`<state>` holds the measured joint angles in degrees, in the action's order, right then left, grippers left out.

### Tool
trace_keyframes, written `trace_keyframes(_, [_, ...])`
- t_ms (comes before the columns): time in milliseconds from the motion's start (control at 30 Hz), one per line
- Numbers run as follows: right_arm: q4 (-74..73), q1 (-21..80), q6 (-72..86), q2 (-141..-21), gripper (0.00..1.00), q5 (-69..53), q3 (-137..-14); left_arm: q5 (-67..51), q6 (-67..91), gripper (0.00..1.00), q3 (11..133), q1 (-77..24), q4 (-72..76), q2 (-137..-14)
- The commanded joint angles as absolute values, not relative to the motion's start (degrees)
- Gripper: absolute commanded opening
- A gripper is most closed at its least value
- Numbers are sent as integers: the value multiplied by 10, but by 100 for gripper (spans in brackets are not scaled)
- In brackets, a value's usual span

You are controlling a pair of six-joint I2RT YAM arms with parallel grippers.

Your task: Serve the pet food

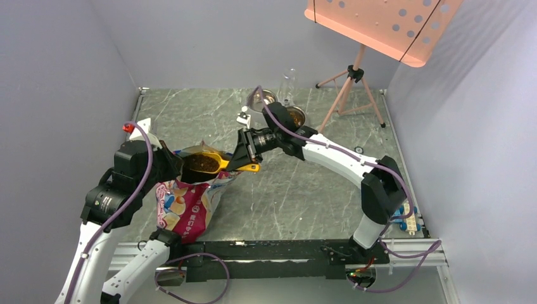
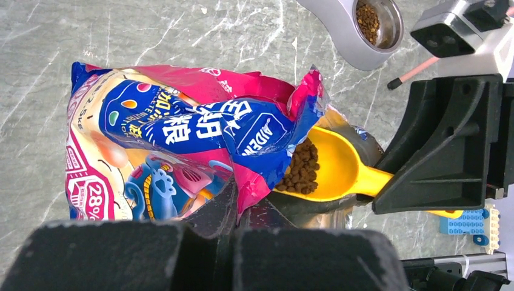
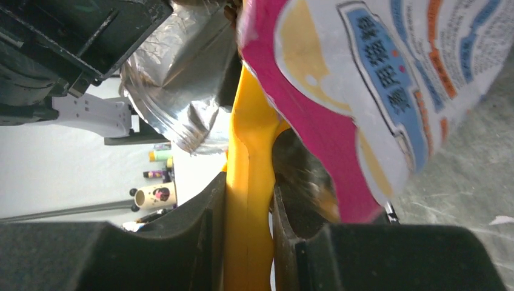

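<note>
Right gripper (image 1: 246, 154) reaches left over the middle of the table (image 1: 304, 196). On my right wrist feed its fingers (image 3: 200, 218) are set narrow on the flat handle of the yellow scoop (image 2: 342, 170). There is one finger on each side and both touch the plastic, so the grip looks firm.

The scoop bowl faces up, roughly level, at the open mouth of the bag (image 2: 182, 130). The handle points right.

Pet food (image 2: 301, 170): a heap of dark-brown kibble lies in the scoop bowl, banked against the bag's lip. More kibble lies in a metal bowl (image 2: 391, 21) at the far side of the table, well apart from the scoop.

Left gripper (image 1: 170, 166) is at the left side of the bag mouth. On the left wrist feed its fingers are drawn almost together, with the bag's pink edge and foil lining pinched between them. The view is blurred there, but I read it as a hold on the bag.

The bag lies near-left on the table with its mouth lifted.
</note>
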<state>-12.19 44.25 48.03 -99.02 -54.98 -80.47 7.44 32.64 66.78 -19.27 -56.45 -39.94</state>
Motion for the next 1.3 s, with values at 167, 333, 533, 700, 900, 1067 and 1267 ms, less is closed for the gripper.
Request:
trace_keyframes(167, [-204,428,406,-981,0,-531,-866,63,327,0,695,-198,-535,-387])
trace_keyframes(333, [-182,442,428,-977,0,-522,-869,68,331,0,686,-198,-533,-377])
trace_keyframes(533, [79,408,597,-931,0,-548,-734,69,331,0,693,-197,-546,-379])
trace_keyframes(700, [328,424,766,-956,0,-617,-671,72,327,0,690,-198,-540,-374])
trace_keyframes(900, [350,432,778,-979,0,-621,-674,81,320,0,698,-198,-535,-375])
trace_keyframes(1067, [416,415,825,-948,0,-625,-619,87,321,0,702,-198,-540,-379])
trace_keyframes(1267, [386,405,800,-915,0,-632,-593,113,333,0,708,-198,-550,-386])
